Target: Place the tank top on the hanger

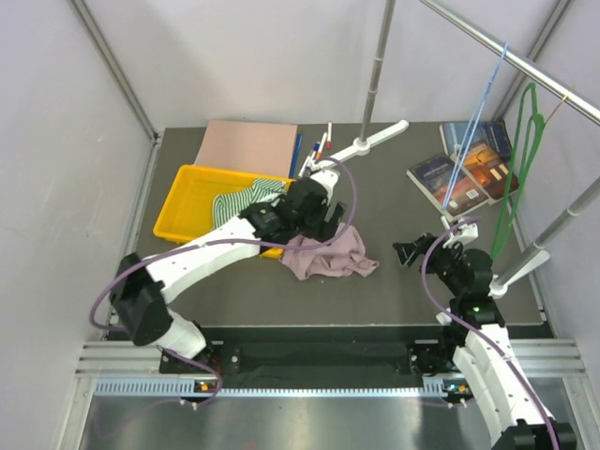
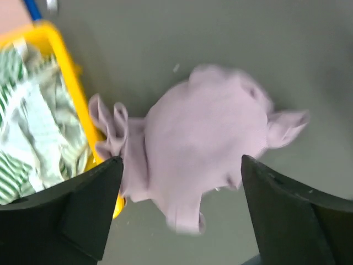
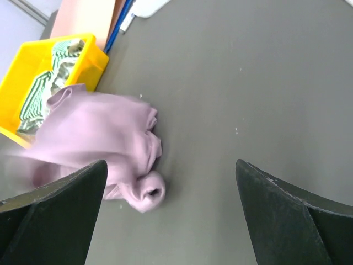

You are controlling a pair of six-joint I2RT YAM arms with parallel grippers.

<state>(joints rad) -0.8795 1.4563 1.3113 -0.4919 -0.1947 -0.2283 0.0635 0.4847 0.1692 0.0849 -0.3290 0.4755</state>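
The pink-mauve tank top (image 1: pixel 328 255) lies crumpled on the grey table, next to the yellow tray's right corner. My left gripper (image 1: pixel 317 223) hovers high above its far-left part, open and empty. In the left wrist view the tank top (image 2: pixel 204 149) lies below, between the wide-apart fingers. My right gripper (image 1: pixel 412 251) is open and empty, a short way right of the garment. In the right wrist view the tank top (image 3: pixel 105 143) is blurred, to the left. The light-blue wire hanger (image 1: pixel 478 131) hangs from the metal rail at the back right.
A yellow tray (image 1: pixel 187 202) holds the green-and-white striped cloth (image 1: pixel 246 199). A pink board (image 1: pixel 248 145) and pens (image 1: pixel 319 145) lie behind it. Books (image 1: pixel 469 169) lie at the back right. A green plastic hanger (image 1: pixel 520 159) hangs beside the blue one. The rack's white foot (image 1: pixel 370 141) stands at the back.
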